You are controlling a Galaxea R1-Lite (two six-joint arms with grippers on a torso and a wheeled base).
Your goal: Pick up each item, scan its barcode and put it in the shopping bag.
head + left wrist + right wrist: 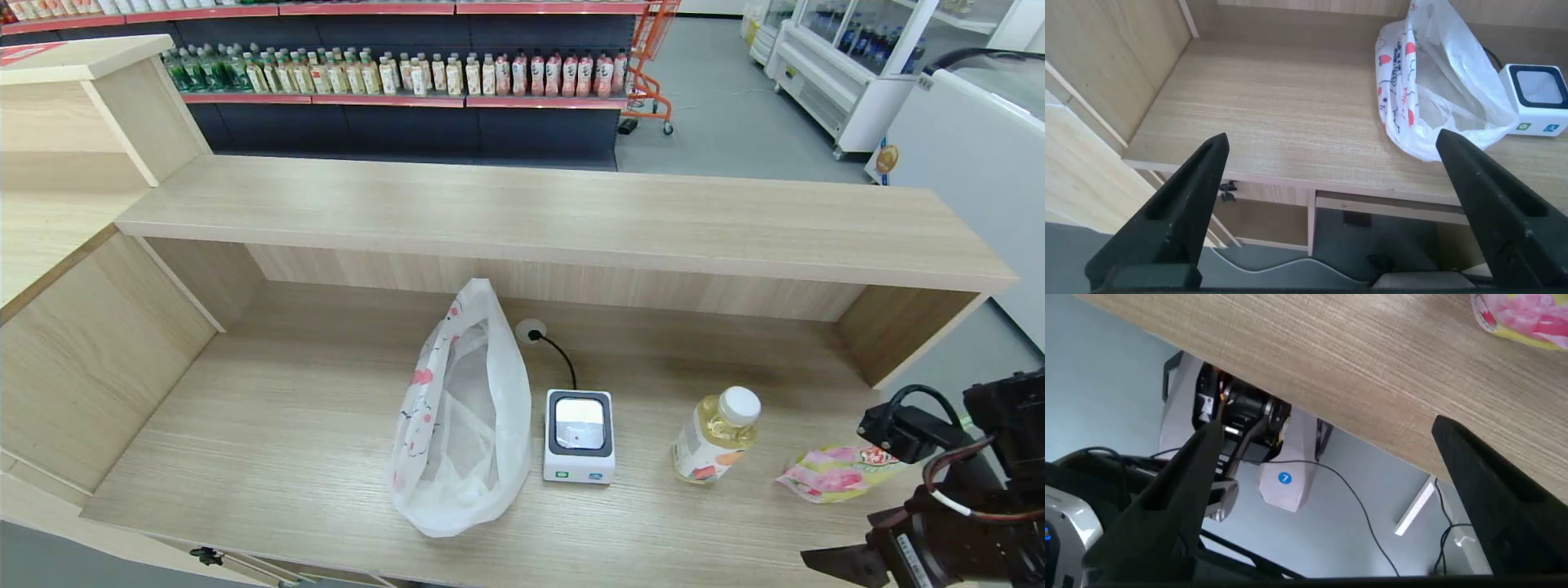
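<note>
Counter: a pale wood-grain checkout counter point(286, 457) fills the lower half of the head view, and all the goods sit on it.
Bag: a thin white plastic shopping bag with red-pink print point(461, 416) stands lower centre with its mouth gaping. It looks empty.
Scanner: a small white box scanner with a dark-framed glass window facing up point(579, 434) sits just right of the bag.
Bottle: a clear plastic bottle of yellow liquid with a white cap point(717, 435) stands upright right of the scanner, apart from it.
Packet: a flat pink-and-green snack packet point(837, 471) lies lower right, nearest the right arm point(963, 490).
Left gripper point(1333, 140): its black fingers are spread wide with nothing between them. It hangs off the counter's front edge, and the bag is ahead of it.
Right gripper point(1328, 426): its fingers are also spread and hold nothing. It is by the counter's edge, and the packet is near.
Step in hand: probably the first pick-up, since nothing looks bagged.
Doing it well: take the packet by one edge so that it does not slip. Hold its barcode face down over the glass, then lower it through the bag's open mouth. Keep clear of the upright bottle, which could tip.
</note>
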